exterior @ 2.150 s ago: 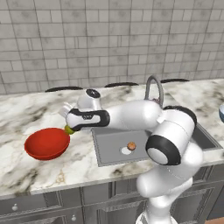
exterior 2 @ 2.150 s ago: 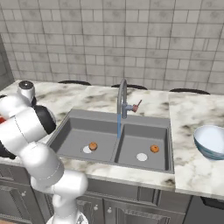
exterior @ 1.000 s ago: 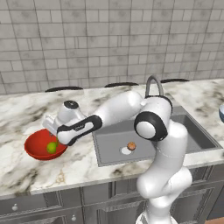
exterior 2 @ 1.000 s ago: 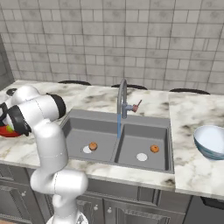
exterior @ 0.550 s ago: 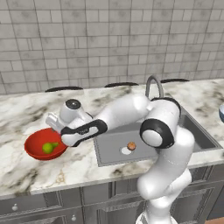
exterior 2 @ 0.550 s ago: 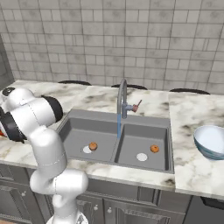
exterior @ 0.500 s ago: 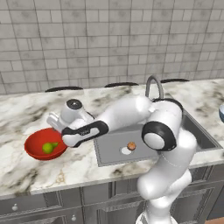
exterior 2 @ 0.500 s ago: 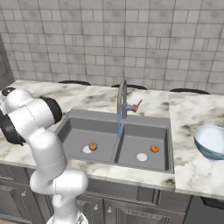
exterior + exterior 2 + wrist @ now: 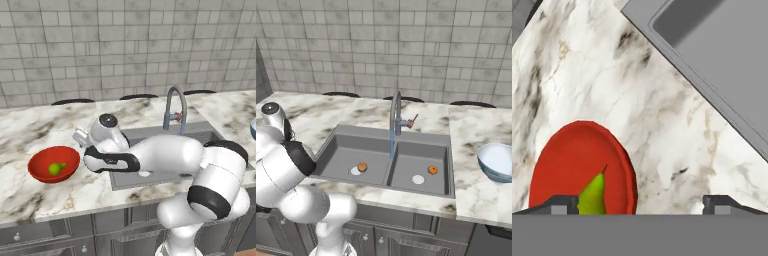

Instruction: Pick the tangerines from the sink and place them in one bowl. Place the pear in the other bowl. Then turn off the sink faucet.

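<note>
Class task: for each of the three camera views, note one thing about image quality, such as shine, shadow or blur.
Left base view: the red bowl shows a flat, matte surface around the pear. Right base view: soft, even light, faint shade inside the sink. Hand view: coarse and blurry, marble veins smeared.

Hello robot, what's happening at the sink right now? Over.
Gripper open, empty. Pear lies in red bowl. Two tangerines in sink, faucet running. Nothing in the way.
</note>
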